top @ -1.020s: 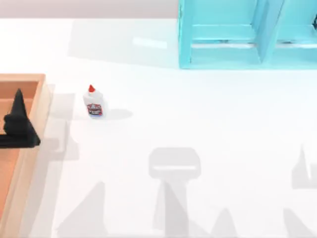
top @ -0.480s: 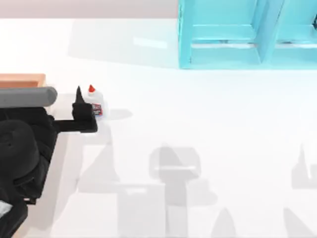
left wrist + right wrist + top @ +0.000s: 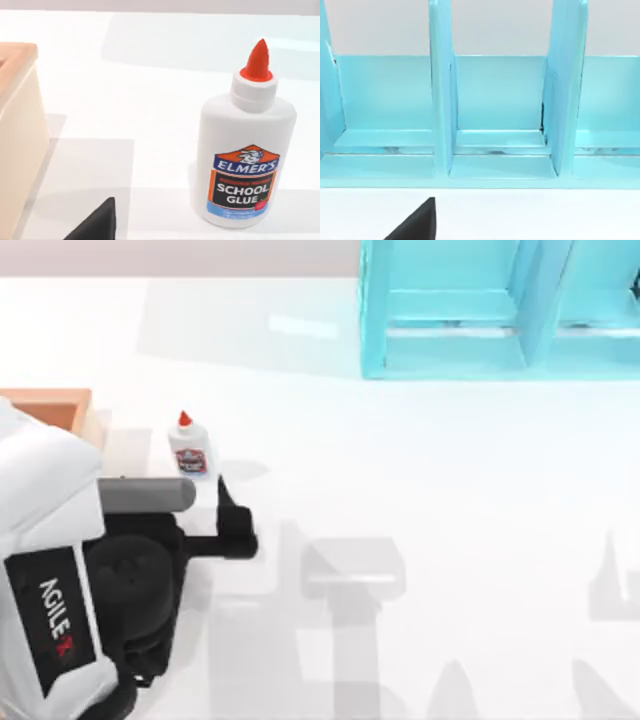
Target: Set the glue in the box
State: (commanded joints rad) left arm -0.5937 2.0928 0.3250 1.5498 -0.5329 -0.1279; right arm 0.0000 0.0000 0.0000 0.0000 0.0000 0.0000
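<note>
The glue, a small white bottle with a red cap, stands upright on the white table just right of the box. Only a tan corner of the box shows past my left arm. My left gripper is a little right of the glue and nearer the table's front, apart from it and holding nothing. In the left wrist view the glue stands close ahead, and one dark fingertip sits off to the side, so the jaws are open. The box wall is at the edge.
A turquoise shelf unit with compartments stands at the back right. The right wrist view faces that shelf unit, with one dark fingertip of my right gripper off to the side. My left arm's white body covers the front left.
My left arm has swung rightward from over the box. Its gripper went from the glue's left side to its front right. The glue has not moved.
</note>
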